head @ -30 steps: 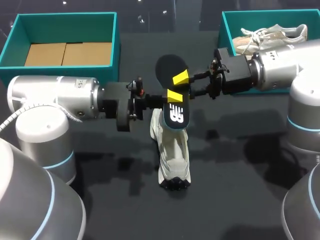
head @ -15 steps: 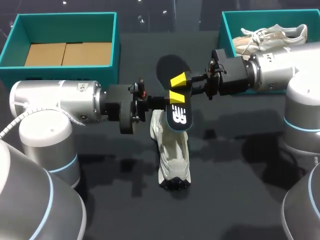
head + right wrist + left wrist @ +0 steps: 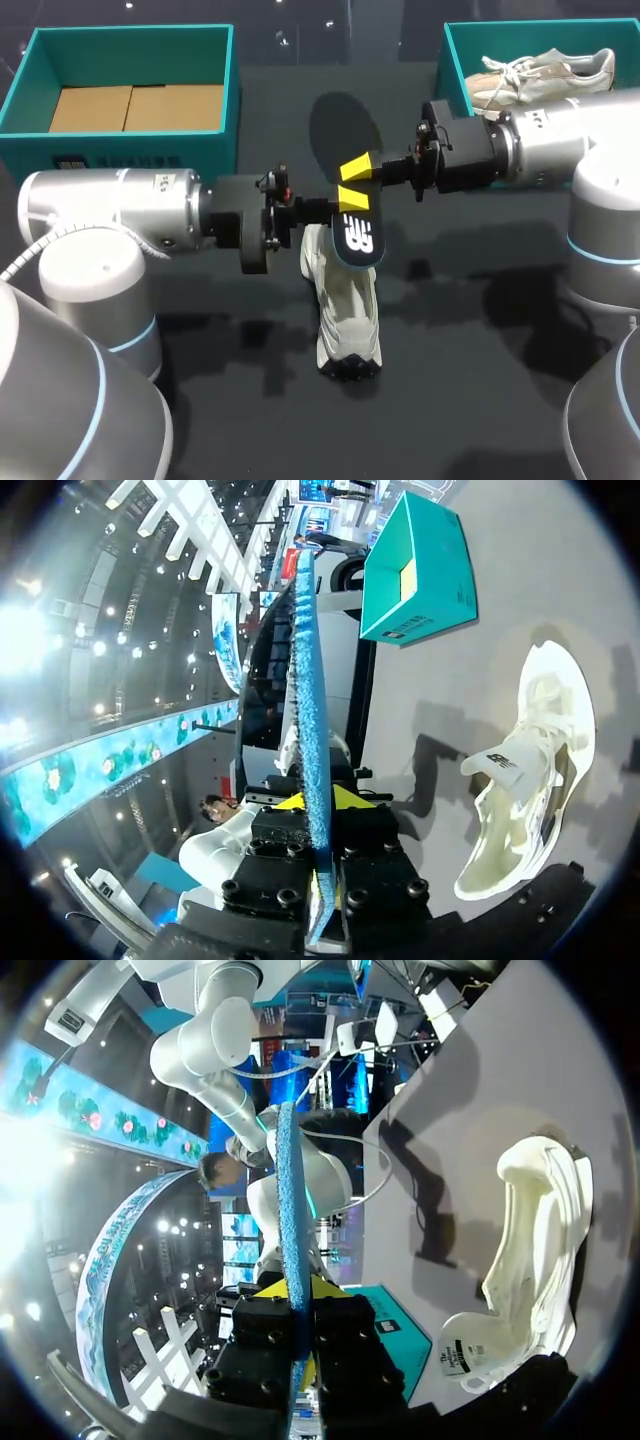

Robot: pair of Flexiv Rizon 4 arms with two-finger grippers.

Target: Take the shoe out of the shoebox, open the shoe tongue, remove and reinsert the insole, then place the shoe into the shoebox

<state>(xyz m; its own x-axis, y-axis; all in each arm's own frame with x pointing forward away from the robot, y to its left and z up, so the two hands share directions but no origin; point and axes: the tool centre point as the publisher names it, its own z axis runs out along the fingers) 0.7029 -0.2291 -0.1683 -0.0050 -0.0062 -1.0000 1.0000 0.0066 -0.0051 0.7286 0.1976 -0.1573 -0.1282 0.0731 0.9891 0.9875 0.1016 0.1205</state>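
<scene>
Black foam insole (image 3: 357, 235), blue on its underside, is held flat above the worktop by both arms. The left claw (image 3: 351, 199) is clamped on it from one side and the right claw (image 3: 356, 168) from the other, close beside each other, probably to steady and aim it for reinsertion. Directly beneath both claws, the cream mesh shoe (image 3: 346, 320) lies on the dark worktop (image 3: 480, 340). Its opening faces up, seemingly ready to receive the insole.

Black insole (image 3: 345, 128), cream shoe (image 3: 348, 310), teal shoebox (image 3: 130, 32)
</scene>
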